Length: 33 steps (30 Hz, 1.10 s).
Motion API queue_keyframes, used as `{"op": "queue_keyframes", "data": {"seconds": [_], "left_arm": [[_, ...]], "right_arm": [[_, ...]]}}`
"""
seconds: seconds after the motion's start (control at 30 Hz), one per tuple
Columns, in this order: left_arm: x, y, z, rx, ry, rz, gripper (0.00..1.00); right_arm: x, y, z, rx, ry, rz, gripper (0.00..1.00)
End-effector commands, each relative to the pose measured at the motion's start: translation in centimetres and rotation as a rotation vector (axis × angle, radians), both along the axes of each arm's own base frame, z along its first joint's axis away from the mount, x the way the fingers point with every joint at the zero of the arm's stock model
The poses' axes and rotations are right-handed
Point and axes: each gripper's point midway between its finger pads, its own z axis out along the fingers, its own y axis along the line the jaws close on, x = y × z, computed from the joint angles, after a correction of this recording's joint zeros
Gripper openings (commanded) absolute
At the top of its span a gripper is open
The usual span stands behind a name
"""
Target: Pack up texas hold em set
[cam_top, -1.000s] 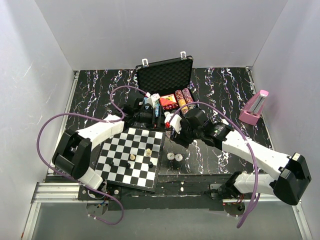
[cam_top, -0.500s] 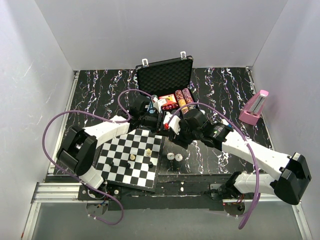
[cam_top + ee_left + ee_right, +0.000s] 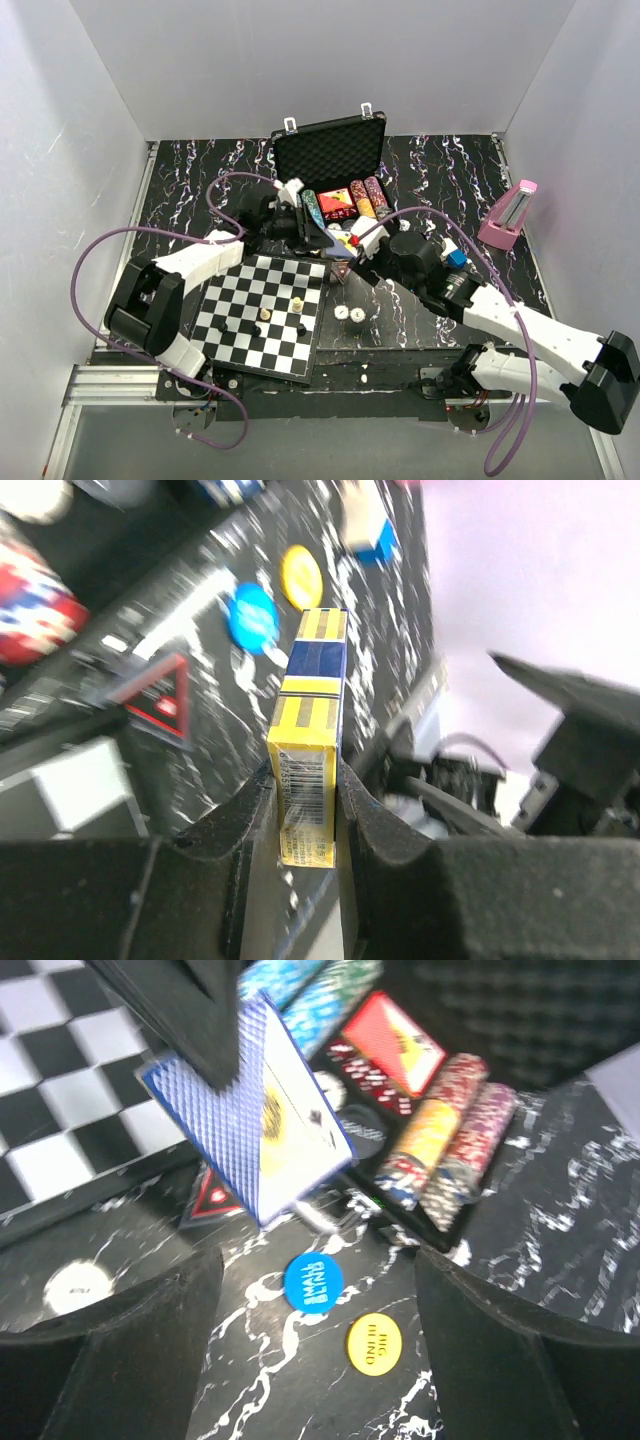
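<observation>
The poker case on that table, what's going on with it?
A two-armed robot is packing up a poker set. The left tool grips a blue-and-yellow card deck, holding it above the table near the open briefcase. The right tool is open and empty, hovering over a blue button and a yellow button lying on the table. Chip rows already sit in the briefcase, and a chessboard lies in front of it.
</observation>
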Motion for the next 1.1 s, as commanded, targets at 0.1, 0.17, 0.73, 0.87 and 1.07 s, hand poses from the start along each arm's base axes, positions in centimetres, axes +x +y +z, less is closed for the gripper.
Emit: {"op": "queue_keyframes", "data": {"seconds": [0.1,0.17,0.73,0.87,1.07], "left_arm": [[8.6,2.2,2.7,0.088,-0.090,0.300,0.00],[10.0,1.9,2.3,0.094,-0.065,0.341,0.00],[13.7,1.3,-4.3,0.228,0.092,0.426,0.00],[13.7,0.8,-5.1,0.235,0.121,0.416,0.00],[13.1,0.1,-6.6,0.234,0.204,0.407,0.00]], "right_arm": [[3.6,-4.1,4.7,0.211,-0.160,-0.391,0.77],[3.3,-4.2,4.2,0.221,-0.135,-0.398,0.75],[0.4,-7.0,1.1,0.387,-0.046,-0.484,0.74],[0.1,-7.4,0.2,0.399,-0.025,-0.510,0.74],[-0.2,-8.1,-1.1,0.389,0.015,-0.554,0.74]]}}
